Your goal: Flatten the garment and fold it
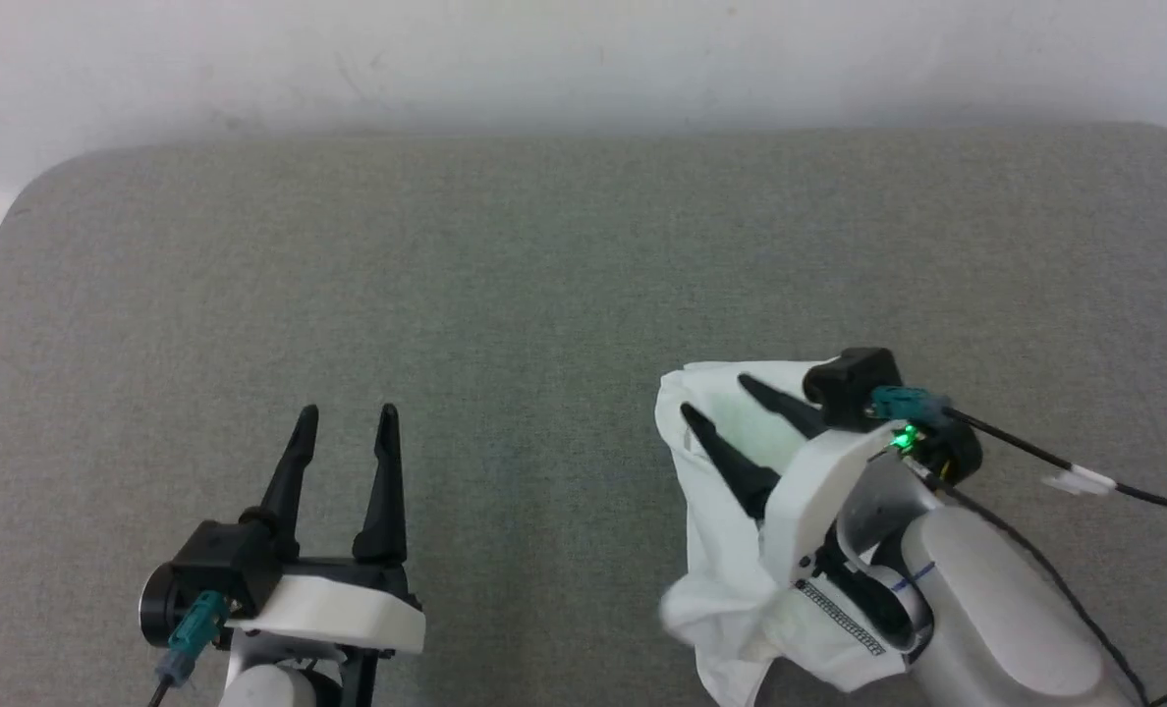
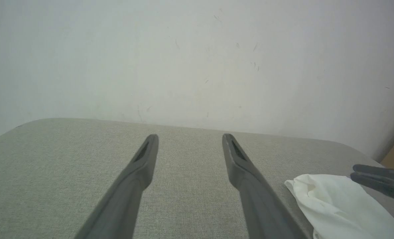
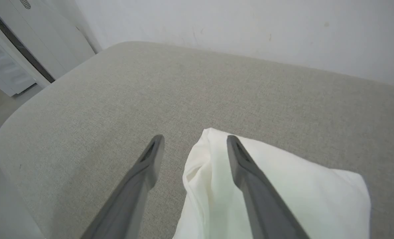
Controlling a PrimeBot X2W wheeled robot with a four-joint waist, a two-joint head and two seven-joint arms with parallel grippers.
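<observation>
**Garment folded at lower right, flattening already done**

One grey fabric-covered surface (image 1: 544, 255) takes up most of the head view, bare across the middle and upper part. One garment (image 1: 731, 550), thin and white, lies folded in a compact packet at lower right of the head view, near the bottom edge, part of it under the right arm. No sleeve or collar can be told apart in the packet.

Two end effectors, two dark fingers each. Right end effector (image 1: 711, 393) is over the top of the packet, fingers spread wide, gripping nothing. In the right wrist view one finger lies over the cloth and the other over bare surface. Left end effector (image 1: 348, 409) is at lower left, well apart from the garment, fingers spread, empty.

Step, as a judgement: late folding, garment already folded up. Next move probably calls for a small adjustment to the packet with the right end effector, then withdrawing it, the left staying away.
</observation>
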